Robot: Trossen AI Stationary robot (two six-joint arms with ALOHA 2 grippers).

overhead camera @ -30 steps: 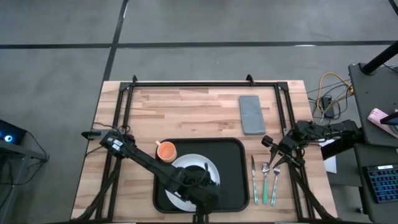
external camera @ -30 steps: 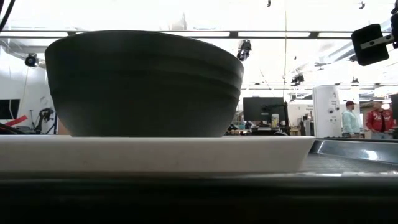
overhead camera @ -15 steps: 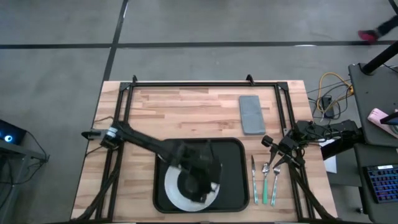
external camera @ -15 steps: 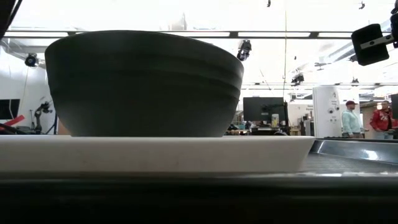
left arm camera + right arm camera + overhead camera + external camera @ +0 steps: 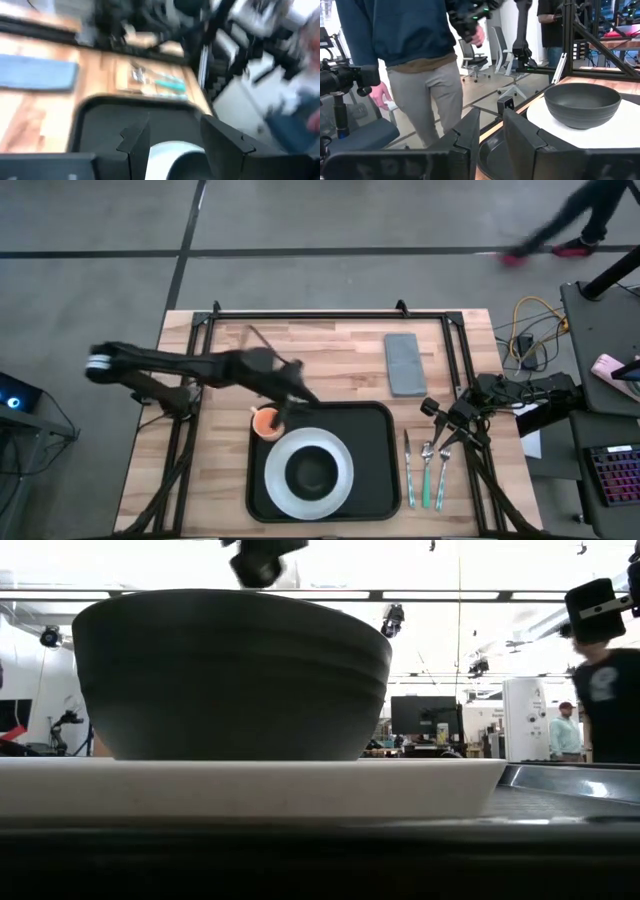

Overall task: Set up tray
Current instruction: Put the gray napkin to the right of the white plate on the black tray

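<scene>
The black tray (image 5: 378, 442) lies at the table's near middle. On it rests a white plate (image 5: 340, 492) with a dark bowl (image 5: 312, 472) standing upright on its base; the low view shows the same bowl (image 5: 230, 675) and plate (image 5: 250, 790). An orange cup (image 5: 264, 423) stands in the tray's far-left corner. My left gripper (image 5: 286, 406) hovers open and raised beside the cup, and shows open in its wrist view (image 5: 175, 142). My right gripper (image 5: 437, 423) waits open at the right, above the cutlery, and shows open in its wrist view (image 5: 491, 131).
A grey folded napkin (image 5: 404, 363) lies on the wood beyond the tray's right end. A knife (image 5: 408, 472), a spoon (image 5: 425, 478) and a fork (image 5: 441, 477) lie right of the tray. A person (image 5: 415, 55) stands beside the table, and another person (image 5: 570, 225) walks past its far right.
My left gripper has risen from over the plate at the tray's near side and swung toward the far left, ending beside the orange cup. The bowl and plate have stayed in place. A person has walked into view beyond the table's far right.
</scene>
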